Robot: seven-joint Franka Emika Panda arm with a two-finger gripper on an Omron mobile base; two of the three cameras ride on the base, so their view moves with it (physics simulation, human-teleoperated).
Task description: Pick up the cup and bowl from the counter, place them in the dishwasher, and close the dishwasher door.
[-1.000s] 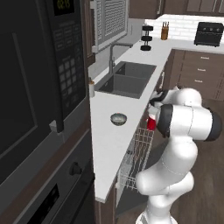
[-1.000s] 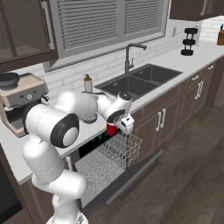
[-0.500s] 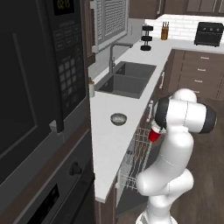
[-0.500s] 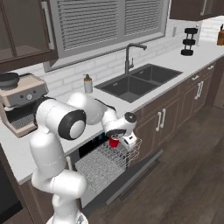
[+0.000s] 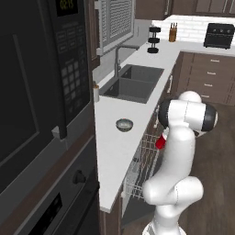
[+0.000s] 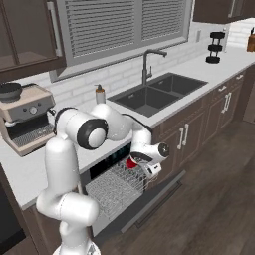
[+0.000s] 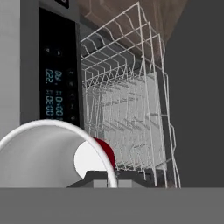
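Observation:
My gripper (image 6: 141,163) is shut on the red cup (image 6: 131,162), which hangs tilted just above the white wire rack (image 6: 115,187) of the open dishwasher. In the left base view the cup (image 5: 160,142) shows red beside the rack (image 5: 141,158), below the counter edge. The hand view has the cup's white inside (image 7: 46,155) close up at lower left, with the rack (image 7: 127,109) beyond it. The grey bowl (image 5: 124,124) sits alone on the counter (image 5: 112,151), left of the arm. The dishwasher door (image 6: 152,199) lies folded down.
A dark sink (image 5: 135,82) with a tall faucet (image 5: 118,57) lies farther along the counter. A pale bottle with a brown cap (image 6: 100,93) stands by the wall, and a coffee machine (image 6: 22,117) at the left. Dark wood floor lies to the right.
The hand has carried the cup down and outward from counter-edge height to just over the dishwasher rack. The bowl has stayed in place.

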